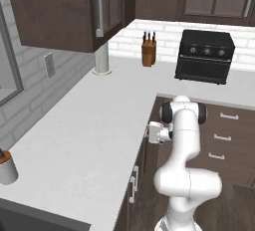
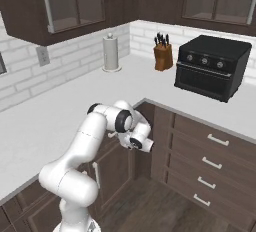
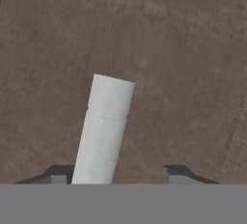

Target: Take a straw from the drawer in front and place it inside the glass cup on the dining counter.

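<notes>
Close in front of the hand camera is the dark brown front of the drawer (image 3: 169, 49). Its short silver bar handle (image 3: 105, 126) runs slantwise down between my fingertips. My gripper (image 3: 117, 174) stands open around the bar: the left fingertip (image 3: 58, 174) is right against it, and the right one (image 3: 176, 173) is a gap away. From the base, the white hand (image 1: 149, 134) presses sideways against the cabinet front just under the counter edge, also seen as the hand (image 2: 136, 143). The straw, the glass cup and the dining counter are out of view.
A white L-shaped worktop (image 1: 89, 125) carries a black toaster oven (image 1: 205, 56), a knife block (image 1: 148, 51), a paper towel roll (image 1: 102, 58) and a small pot (image 1: 6, 168). A stack of drawers (image 2: 210, 163) fills the right-hand run. Wall cabinets (image 1: 60, 11) hang overhead.
</notes>
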You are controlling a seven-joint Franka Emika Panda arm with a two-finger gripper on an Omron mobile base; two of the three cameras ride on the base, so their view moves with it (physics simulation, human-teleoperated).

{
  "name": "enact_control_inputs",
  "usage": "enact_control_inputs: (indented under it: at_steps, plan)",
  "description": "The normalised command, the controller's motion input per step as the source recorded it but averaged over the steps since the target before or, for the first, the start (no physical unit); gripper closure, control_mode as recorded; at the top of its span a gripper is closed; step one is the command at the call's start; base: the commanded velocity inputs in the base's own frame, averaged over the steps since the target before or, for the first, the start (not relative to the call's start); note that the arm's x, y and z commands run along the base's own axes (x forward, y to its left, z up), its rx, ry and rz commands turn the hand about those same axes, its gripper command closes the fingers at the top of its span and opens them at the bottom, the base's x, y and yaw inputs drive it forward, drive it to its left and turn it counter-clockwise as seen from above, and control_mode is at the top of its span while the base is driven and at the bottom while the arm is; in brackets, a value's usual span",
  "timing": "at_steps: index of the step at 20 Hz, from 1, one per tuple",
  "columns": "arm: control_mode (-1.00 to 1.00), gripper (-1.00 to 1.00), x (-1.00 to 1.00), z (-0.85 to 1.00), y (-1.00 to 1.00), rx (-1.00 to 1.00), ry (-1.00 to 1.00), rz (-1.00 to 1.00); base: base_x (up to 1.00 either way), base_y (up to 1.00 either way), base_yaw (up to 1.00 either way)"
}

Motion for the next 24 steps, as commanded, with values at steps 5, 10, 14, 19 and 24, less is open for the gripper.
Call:
enact_control_inputs:
  at_steps: [5, 10, 14, 19, 24]
  plan:
    - [-1.00, 1.00, -0.61, 0.00, -0.49, 0.00, 0.00, 0.00, 0.00, 0.00, 0.00]
    - [-1.00, 1.00, -0.75, 0.00, -0.93, 0.00, 0.00, 0.00, 0.00, 0.00, 0.00]
    - [-1.00, 1.00, -0.89, 0.00, -1.00, 0.00, 0.00, 0.00, 0.00, 0.00, 0.00]
    - [-1.00, 1.00, -0.97, 0.00, -1.00, 0.00, 0.00, 0.00, 0.00, 0.00, 0.00]
    - [-1.00, 1.00, -0.99, 0.00, -1.00, 0.00, 0.00, 0.00, 0.00, 0.00, 0.00]
